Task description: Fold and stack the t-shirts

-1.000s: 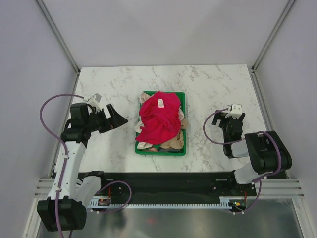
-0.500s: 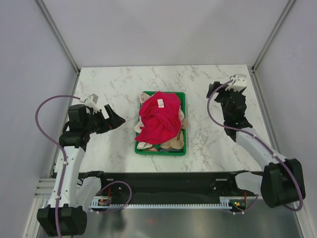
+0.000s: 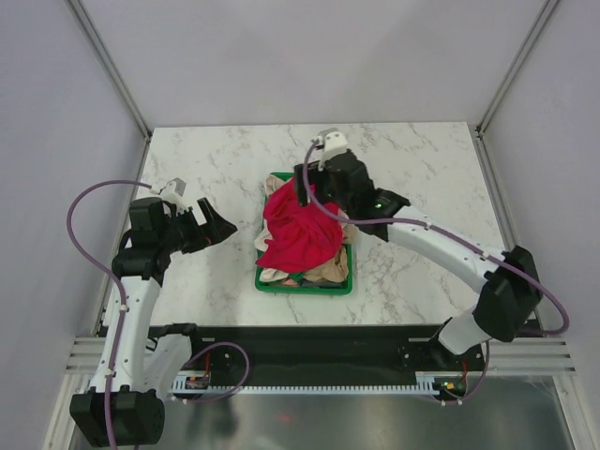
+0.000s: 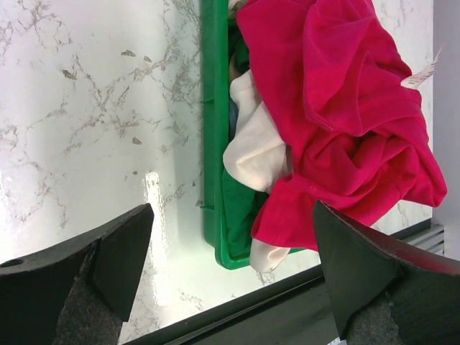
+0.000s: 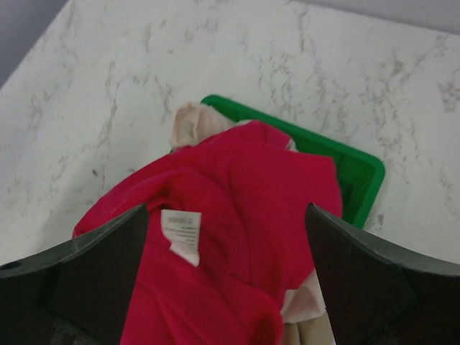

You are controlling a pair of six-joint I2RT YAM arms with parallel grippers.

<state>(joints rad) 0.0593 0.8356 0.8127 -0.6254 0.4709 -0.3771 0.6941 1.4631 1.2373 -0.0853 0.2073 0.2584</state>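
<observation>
A crumpled crimson-red t-shirt [image 3: 302, 232] with a white neck tag [image 5: 182, 233] lies on top of a heap in the green tray [image 3: 343, 281]. Cream-white [image 4: 257, 151] and tan shirts [image 3: 323, 273] lie under it. My right gripper [image 3: 302, 190] is moving, open, well above the far end of the red shirt; in the right wrist view [image 5: 228, 277] its fingers straddle the tag and the red cloth. My left gripper [image 3: 223, 228] is open and empty, left of the tray and pointing at it; in the left wrist view [image 4: 233, 277] the tray's near corner lies between its fingers.
The tray stands mid-table on white marble [image 3: 412, 159]. Grey walls and metal frame posts close in the table on three sides. A black rail [image 3: 309, 339] runs along the near edge.
My right arm has swung from the right side of the table across to the left, over the tray. My left arm has barely moved.
</observation>
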